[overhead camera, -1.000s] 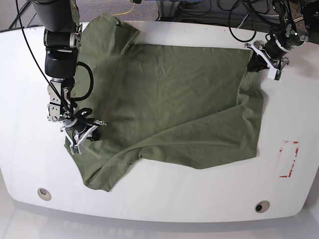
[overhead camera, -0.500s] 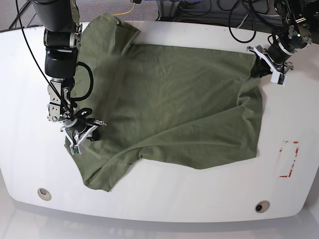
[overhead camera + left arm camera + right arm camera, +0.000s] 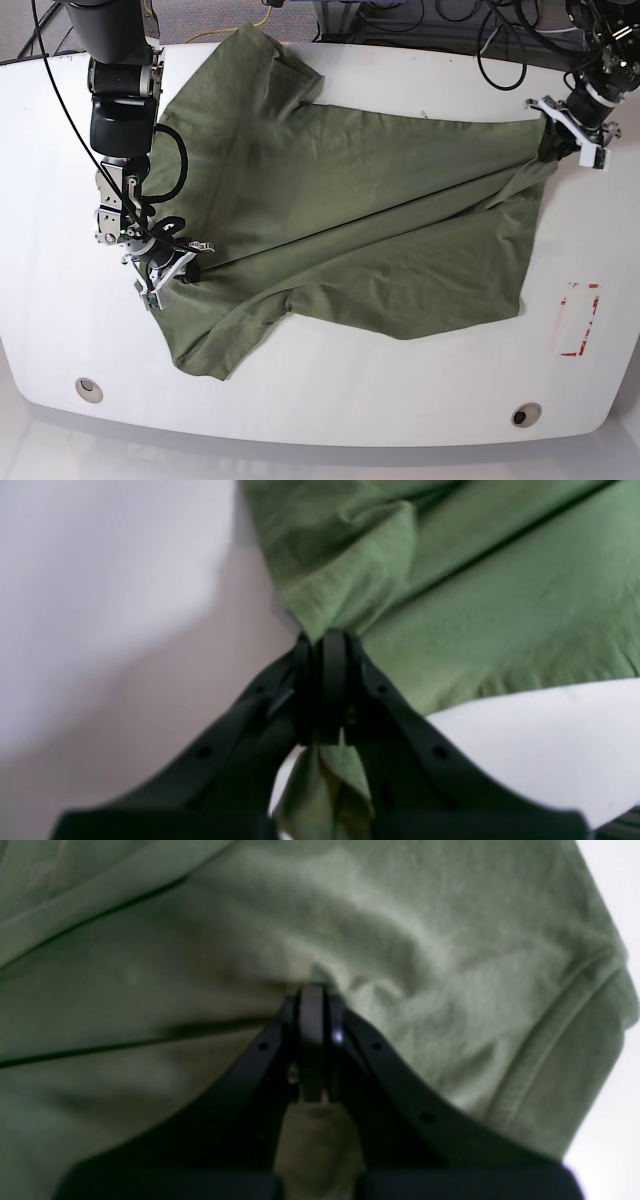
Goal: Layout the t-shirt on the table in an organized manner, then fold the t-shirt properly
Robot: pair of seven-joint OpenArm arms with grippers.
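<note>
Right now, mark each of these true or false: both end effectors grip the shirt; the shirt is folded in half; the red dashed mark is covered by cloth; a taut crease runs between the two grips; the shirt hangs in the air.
1. Both end effectors grip the t-shirt: true; the left end effector and the right end effector are each shut on cloth.
2. Folded in half: false; it lies spread out, wrinkled.
3. Red dashed mark covered: false; it is bare, beside the shirt.
4. Taut crease between grips: true.
5. Hangs in the air: false; it rests on the table.
</note>
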